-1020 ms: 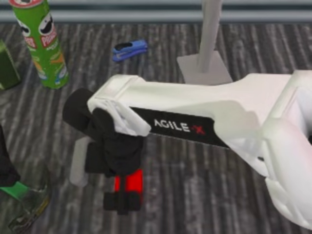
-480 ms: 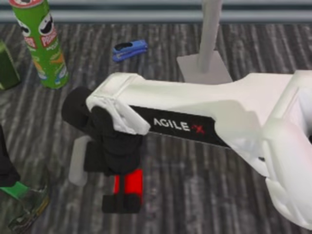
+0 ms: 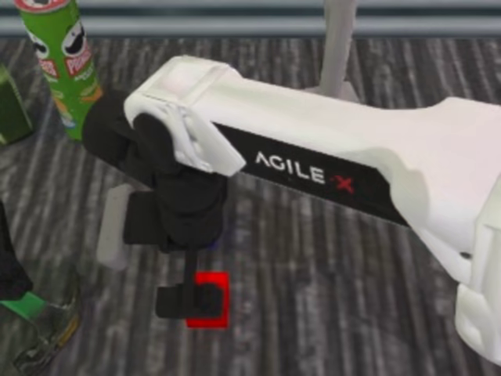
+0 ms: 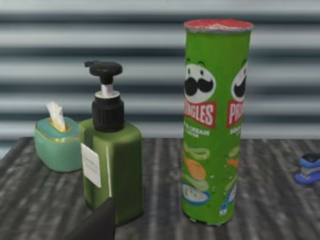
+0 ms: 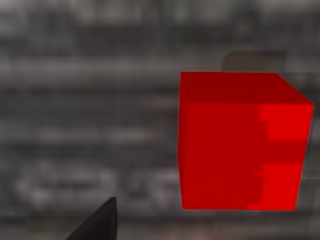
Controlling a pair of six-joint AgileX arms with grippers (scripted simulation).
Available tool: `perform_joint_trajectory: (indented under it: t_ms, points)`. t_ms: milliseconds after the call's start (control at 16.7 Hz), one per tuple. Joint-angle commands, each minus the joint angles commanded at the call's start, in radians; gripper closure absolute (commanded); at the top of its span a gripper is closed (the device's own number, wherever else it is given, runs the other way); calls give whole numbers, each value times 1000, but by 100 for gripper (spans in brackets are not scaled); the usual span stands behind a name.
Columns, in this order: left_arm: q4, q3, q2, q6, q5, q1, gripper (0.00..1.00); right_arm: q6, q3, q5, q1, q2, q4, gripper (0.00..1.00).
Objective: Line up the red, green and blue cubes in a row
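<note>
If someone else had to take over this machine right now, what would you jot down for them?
Right gripper: reached out to the table's middle front, over the red cube. The right wrist view shows the cube sitting beside one finger, not clamped; I cannot tell whether the fingers are open.
Left arm: parked at the table's left front edge, a bit of green beneath it that might be the green cube.
Blue cube: a sliver visible beneath the right gripper, behind the red cube.
Done: no row visible.
Left: find green, line all three up.
Clutter at the back left: Pringles can, green soap dispenser, tissue box, blue stapler.
</note>
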Motion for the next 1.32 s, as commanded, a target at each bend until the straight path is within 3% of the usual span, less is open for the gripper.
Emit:
perform_joint_trajectory:
  t_ms: [240, 420, 660, 1020, 1140, 1320]
  points:
    - [0, 0, 0, 0, 0, 0, 0, 0, -3, 0, -7, 2, 3, 0]
    - [0, 0, 0, 0, 0, 0, 0, 13, -43, 1, -74, -21, 21, 0]
    - [0, 0, 0, 0, 0, 0, 0, 57, -166, 3, -292, -90, 71, 0]
    - [0, 0, 0, 0, 0, 0, 0, 137, -400, 9, -734, -212, 159, 0]
    - [0, 0, 0, 0, 0, 0, 0, 158, -460, 10, -831, -249, 186, 0]
    - [0, 0, 0, 0, 0, 0, 0, 174, -505, 10, -894, -279, 209, 0]
